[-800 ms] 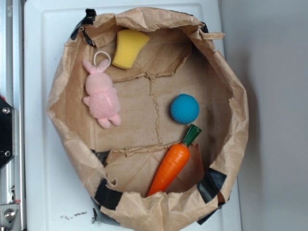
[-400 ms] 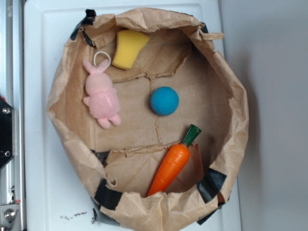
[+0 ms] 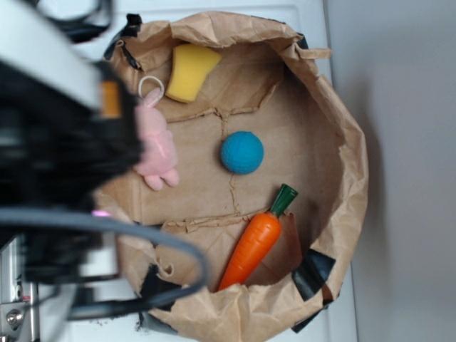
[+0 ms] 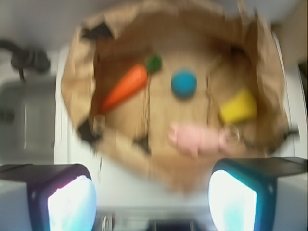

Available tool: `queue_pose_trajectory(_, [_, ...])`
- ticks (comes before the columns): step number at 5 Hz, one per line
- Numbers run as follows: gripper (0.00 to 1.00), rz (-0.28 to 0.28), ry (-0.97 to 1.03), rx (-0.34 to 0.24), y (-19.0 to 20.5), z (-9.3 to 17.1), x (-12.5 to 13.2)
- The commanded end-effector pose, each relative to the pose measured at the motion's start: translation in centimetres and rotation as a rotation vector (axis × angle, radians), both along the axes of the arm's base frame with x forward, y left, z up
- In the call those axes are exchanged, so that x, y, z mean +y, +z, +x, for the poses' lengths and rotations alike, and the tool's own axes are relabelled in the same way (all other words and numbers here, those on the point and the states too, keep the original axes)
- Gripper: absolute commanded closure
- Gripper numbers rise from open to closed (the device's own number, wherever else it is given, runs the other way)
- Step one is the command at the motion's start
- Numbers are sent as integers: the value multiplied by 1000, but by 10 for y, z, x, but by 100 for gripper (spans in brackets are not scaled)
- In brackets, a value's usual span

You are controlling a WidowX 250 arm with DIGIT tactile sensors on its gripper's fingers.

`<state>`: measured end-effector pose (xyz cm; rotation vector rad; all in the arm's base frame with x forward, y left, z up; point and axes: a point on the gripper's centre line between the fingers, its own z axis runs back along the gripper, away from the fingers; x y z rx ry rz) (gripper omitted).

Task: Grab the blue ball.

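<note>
The blue ball (image 3: pixel 241 152) lies by itself near the middle of the brown paper bag's floor (image 3: pixel 199 178). The wrist view is blurred and shows the blue ball (image 4: pixel 184 83) well ahead of my gripper (image 4: pixel 151 202). The gripper is open, its two pale pads far apart with nothing between them, and it hangs over the bag's left side. In the exterior view my arm (image 3: pixel 57 142) is a dark blurred mass over the bag's left side; the fingertips cannot be made out there.
Inside the bag are an orange toy carrot (image 3: pixel 253 246) at the lower right, a yellow sponge piece (image 3: pixel 191 71) at the top, and a pink plush bunny (image 3: pixel 158 146) partly under the arm. Crumpled bag walls (image 3: pixel 345 164) ring everything. The bag rests on a white surface (image 3: pixel 313 14).
The ball rolled left from beside the carrot's top to the middle of the bag. My arm came into the exterior view from the left and now covers the bag's left edge.
</note>
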<state>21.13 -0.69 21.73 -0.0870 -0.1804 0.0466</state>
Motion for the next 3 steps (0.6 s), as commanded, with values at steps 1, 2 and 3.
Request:
queue_pose_trajectory(1, [0, 0, 9, -53, 14, 5, 5])
queue_pose_trajectory(2, [0, 0, 9, -53, 14, 5, 5])
queue_pose_trajectory(3, [0, 41, 101, -90, -35, 42, 11])
